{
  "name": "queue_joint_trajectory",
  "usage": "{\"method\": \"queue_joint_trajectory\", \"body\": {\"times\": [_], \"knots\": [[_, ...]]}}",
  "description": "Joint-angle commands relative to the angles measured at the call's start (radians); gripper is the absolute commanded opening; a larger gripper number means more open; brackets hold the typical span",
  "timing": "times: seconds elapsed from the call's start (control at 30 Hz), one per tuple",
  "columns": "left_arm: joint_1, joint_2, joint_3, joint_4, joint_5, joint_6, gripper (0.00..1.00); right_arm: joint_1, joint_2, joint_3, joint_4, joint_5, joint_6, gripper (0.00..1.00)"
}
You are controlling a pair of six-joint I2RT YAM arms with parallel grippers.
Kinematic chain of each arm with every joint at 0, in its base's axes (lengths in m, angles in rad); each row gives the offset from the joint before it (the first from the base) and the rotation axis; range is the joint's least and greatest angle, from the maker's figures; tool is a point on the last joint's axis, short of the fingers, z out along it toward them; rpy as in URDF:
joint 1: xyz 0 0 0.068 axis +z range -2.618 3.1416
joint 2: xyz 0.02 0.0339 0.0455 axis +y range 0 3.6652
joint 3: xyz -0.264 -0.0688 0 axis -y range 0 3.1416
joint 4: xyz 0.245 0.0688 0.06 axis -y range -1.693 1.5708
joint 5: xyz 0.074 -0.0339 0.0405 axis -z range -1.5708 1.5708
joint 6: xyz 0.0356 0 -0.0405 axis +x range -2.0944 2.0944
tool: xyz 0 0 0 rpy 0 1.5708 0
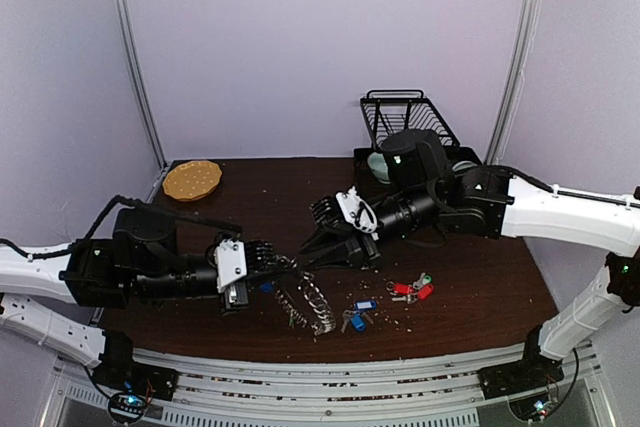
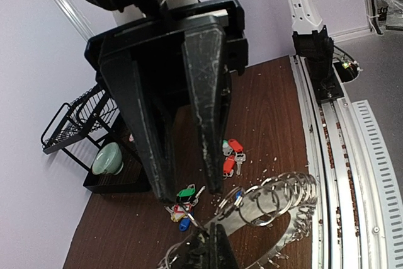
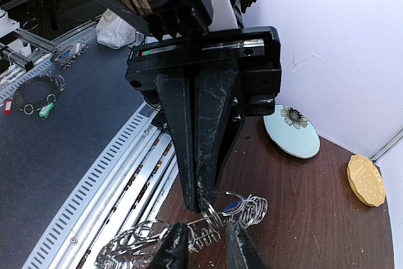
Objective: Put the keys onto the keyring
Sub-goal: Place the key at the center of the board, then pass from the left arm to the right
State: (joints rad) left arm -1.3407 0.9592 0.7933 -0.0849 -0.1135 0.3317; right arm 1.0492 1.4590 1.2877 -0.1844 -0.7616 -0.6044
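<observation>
We see the left claw (image 1: 286, 263) clamped shut on one ring of the keyring (image 1: 310, 305), and the rest of the chain droops down onto the table (image 1: 480, 267). The right claw (image 3: 204, 250) sits nose to nose with it, jaws partly apart, a finger on either side of the chain. We honestly can't tell if they touch it. The red-tagged keys (image 1: 412, 290) and blue-tagged keys (image 1: 360, 309) lie loose just right of the keyring.

Robotics lab; enclosure walls (image 1: 320, 47), rails (image 1: 330, 387)
</observation>
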Motion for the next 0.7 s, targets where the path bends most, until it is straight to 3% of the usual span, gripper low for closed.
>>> {"method": "queue_joint_trajectory", "body": {"times": [0.0,0.5,0.63,0.67], "knots": [[0.000,-0.011,0.036,0.056,0.015,0.013,0.00,0.011,0.006,0.032,-0.007,0.003,-0.034,0.23],[0.000,-0.014,0.034,0.065,0.031,0.023,0.00,0.029,0.030,0.026,0.043,0.061,-0.039,0.21],[0.000,-0.016,0.031,0.066,0.030,0.012,0.00,0.034,0.029,0.028,0.037,0.043,-0.042,0.01],[0.000,-0.019,0.028,0.068,0.023,0.004,0.00,0.034,0.028,0.030,0.029,0.041,-0.047,0.00]]}}
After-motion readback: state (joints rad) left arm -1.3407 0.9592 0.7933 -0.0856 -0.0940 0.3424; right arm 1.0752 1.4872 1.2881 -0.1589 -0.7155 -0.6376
